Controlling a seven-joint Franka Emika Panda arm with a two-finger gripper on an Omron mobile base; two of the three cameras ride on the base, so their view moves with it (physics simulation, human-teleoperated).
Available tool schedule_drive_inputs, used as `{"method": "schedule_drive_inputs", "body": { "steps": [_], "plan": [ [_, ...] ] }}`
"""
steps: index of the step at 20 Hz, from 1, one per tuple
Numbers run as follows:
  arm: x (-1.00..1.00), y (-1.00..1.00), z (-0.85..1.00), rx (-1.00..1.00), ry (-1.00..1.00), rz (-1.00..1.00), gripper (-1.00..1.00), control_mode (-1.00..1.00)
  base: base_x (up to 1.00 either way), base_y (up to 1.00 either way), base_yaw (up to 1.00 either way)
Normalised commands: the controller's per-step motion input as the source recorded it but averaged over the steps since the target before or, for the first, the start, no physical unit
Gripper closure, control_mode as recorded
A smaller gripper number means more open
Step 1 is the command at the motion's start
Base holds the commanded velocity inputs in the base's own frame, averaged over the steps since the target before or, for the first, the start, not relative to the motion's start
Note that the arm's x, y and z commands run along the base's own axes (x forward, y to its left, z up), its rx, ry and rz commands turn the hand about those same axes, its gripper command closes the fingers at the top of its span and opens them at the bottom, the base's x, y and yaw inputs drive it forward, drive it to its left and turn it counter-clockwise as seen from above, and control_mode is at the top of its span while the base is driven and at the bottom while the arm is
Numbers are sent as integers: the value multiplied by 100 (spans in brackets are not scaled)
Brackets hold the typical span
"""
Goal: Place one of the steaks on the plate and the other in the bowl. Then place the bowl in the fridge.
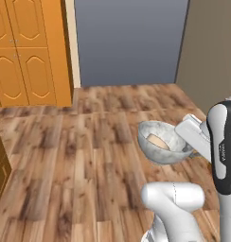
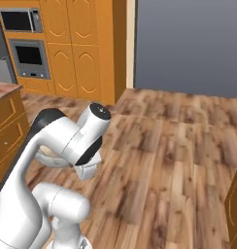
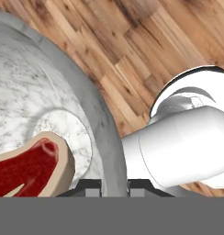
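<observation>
The pale grey speckled bowl (image 1: 164, 142) hangs tilted above the wooden floor, and my gripper (image 1: 187, 149) is shut on its right rim. Inside it lies one steak (image 1: 157, 141), reddish with a pale fat edge. In the hand view the bowl's thick rim (image 3: 102, 124) runs down between my fingertips (image 3: 114, 186), and the steak (image 3: 29, 167) rests low on the bowl's inner wall. The other steak and the plate are out of view. A grey steel strip (image 2: 0, 68) shows at the far left edge; I cannot tell whether it is the fridge.
Orange tall cabinets (image 1: 27, 52) stand at the back left, with a microwave (image 2: 21, 20) and wall oven (image 2: 28, 56) set in them. A counter with drawers (image 2: 5, 121) is close on the left. Open wooden floor (image 2: 178, 155) stretches ahead to a grey wall (image 1: 129, 40).
</observation>
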Motion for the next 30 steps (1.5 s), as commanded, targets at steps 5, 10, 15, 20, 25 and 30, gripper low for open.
{"method": "schedule_drive_inputs", "body": {
  "steps": [5,10,15,20,25,30],
  "plan": [
    [0,0,0,0,0,0,100,100,100,34,17],
    [0,0,0,0,0,0,100,100,100,29,26],
    [0,0,0,0,0,0,100,100,100,-8,42],
    [0,0,0,0,0,0,100,100,100,-31,64],
    [0,0,0,0,0,0,100,100,100,-44,69],
    [0,0,0,0,0,0,100,100,100,-61,65]
  ]
}}
